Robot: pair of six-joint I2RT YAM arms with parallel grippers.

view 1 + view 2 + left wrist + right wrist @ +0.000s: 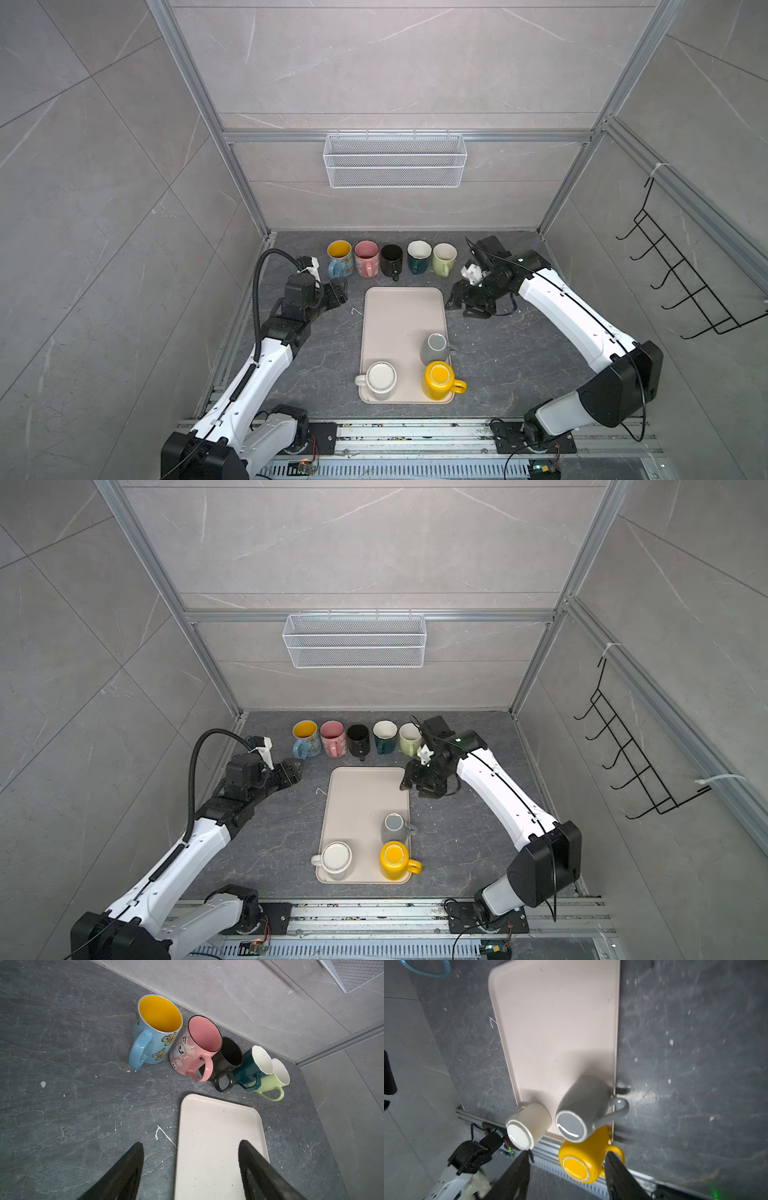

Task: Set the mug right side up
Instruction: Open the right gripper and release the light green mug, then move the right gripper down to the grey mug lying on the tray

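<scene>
Sitting upside down on the right side of the pale plastic tray [399, 320], the grey ceramic mug [434, 349] needs flipping. The left gripper [191, 1147] and right gripper [566, 1155] hang open and empty, ready to grab.

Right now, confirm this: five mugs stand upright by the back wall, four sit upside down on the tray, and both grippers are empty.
Not quite: three mugs, not four, sit upside down on the tray: the white mug, grey mug and yellow mug. Both top views show it. The rest is right.
</scene>
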